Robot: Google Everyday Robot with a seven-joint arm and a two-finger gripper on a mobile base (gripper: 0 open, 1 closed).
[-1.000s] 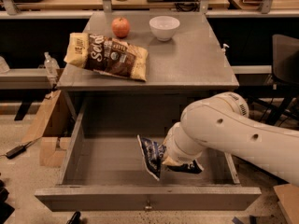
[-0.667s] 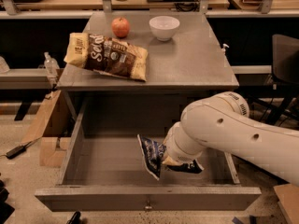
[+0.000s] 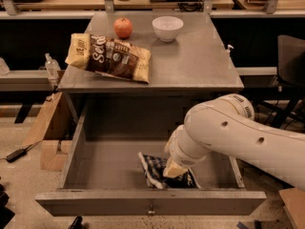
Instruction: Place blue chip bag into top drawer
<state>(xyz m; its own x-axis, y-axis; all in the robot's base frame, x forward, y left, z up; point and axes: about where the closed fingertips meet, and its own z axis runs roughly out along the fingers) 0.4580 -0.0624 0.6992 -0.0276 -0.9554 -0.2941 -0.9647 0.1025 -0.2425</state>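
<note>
The top drawer (image 3: 102,159) is pulled out wide below the grey cabinet top (image 3: 200,66); its flat front panel carries a small knob (image 3: 150,211). The blue chip bag (image 3: 152,168), dark navy and crinkled, lies on the drawer floor near the front, right of centre. My gripper (image 3: 173,170) reaches down into the drawer from the right on the white arm (image 3: 228,132) and rests against the bag's right half, covering part of it.
On the cabinet top lie a brown-and-yellow chip bag (image 3: 110,57), a red apple (image 3: 123,27) and a white bowl (image 3: 167,28). Cardboard boxes (image 3: 47,128) and a bottle (image 3: 51,66) stand at the left. A dark chair (image 3: 290,66) is at the right.
</note>
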